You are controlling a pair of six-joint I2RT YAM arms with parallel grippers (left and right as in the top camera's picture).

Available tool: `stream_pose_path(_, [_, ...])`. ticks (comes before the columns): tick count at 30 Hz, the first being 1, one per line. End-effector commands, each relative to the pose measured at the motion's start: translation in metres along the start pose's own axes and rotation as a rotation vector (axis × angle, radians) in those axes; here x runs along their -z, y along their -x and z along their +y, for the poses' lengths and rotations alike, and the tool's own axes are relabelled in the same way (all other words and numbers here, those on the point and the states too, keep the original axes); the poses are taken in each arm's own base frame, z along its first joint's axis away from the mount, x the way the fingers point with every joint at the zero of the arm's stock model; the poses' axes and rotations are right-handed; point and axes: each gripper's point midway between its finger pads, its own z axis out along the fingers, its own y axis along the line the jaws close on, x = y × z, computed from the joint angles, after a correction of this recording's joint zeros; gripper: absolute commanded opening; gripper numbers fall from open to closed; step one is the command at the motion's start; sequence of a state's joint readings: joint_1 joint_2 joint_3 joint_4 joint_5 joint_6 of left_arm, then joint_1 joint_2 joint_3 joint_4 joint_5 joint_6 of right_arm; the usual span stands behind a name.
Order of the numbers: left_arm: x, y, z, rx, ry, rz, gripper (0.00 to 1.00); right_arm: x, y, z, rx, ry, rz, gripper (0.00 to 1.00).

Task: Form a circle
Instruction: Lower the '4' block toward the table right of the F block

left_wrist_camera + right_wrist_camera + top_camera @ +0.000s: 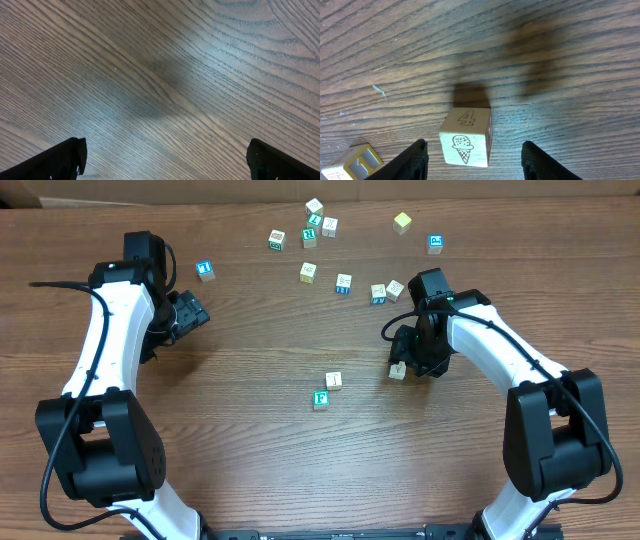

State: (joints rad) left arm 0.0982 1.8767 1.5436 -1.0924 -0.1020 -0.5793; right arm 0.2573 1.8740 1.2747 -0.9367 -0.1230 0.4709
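As it gapes, the right hand [473, 156] straddles a cube [465, 135].

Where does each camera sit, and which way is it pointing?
Overhead: above the table, looking down at a slant; left arm, right arm and scattered cubes show.
Left wrist: on the left arm, facing bare wood; only the left tool's spread fingertips show.
Right wrist: on the right arm, facing down at the number-four cube between the open right tool's fingertips.
Shared: that cube appears overhead too.
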Motion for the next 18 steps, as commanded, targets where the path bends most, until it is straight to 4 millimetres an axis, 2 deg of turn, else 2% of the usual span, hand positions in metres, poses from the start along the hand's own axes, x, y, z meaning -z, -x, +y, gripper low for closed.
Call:
stream_pose_path(1, [0.0050, 0.0065, -0.0014, -0.009, -0.001, -0.023, 0.99, -0.0003, -0.0034, 0.0028, 0.013, -0.002, 0.000, 0.57])
stream_pose_path(7, [0.0050, 0.0065, -0.0014, -0.009, -0.001, -0.023, 1.00, -0.0005, -0.0041, 0.0033, 0.018, -0.008, -0.002, 0.56])
stream_pose_path(13, [0.0050, 0.0065, -0.0014, -0.009, -0.001, -0.023, 1.00, -0.0005, -0.0043, 0.0032, 0.018, -0.008, -0.001, 0.48])
stream_pose_path(18, [0.0050, 0.0065, -0.0014, -0.009, -0.001, -0.023, 1.00, -0.0005, -0.0040, 0.0034, 0.019, -0.008, -0.003, 0.49])
